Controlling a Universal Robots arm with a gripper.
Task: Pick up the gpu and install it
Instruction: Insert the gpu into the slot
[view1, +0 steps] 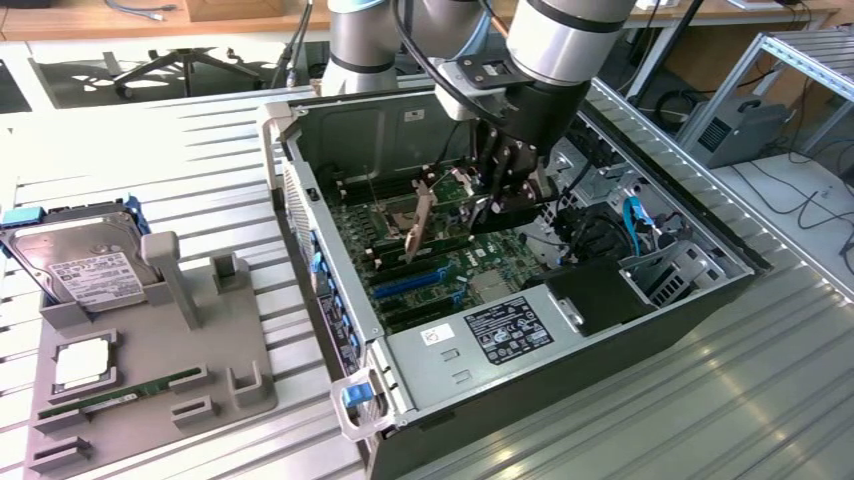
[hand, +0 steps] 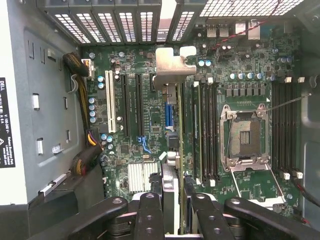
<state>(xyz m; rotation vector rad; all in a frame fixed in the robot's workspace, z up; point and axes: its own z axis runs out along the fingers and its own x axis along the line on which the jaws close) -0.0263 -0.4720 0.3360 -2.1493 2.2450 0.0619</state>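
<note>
1. While I watch from my remote station, the gpu (view1: 422, 222) hangs edge-on inside the open case (view1: 694, 290), above the motherboard (view1: 441, 270), with its silver bracket (hand: 172, 65) toward the rear vents.
2. Gripper (view1: 505, 205): fingers (hand: 150, 215) clamped on the gpu's upper edge, card between them; in the wrist view the card runs away from the fingers over the board's slots.
3. Slots: a white slot (hand: 111, 107) and black slots lie just beside the card's line. I cannot tell whether the card's lower edge touches any slot.
4. CPU socket (hand: 245, 137): open, bare, near the card, flanked by RAM slots.
5. Case: lies on its side on the slatted table (view1: 747, 400), side panel off; a labelled silver-grey box (view1: 507, 330) sits at the near end.
6. Grey tray (view1: 174, 370), at the exterior view's left, well apart from the case: holds a hard drive (view1: 80, 265), a CPU (view1: 83, 362) and a green RAM stick (view1: 120, 392).
</note>
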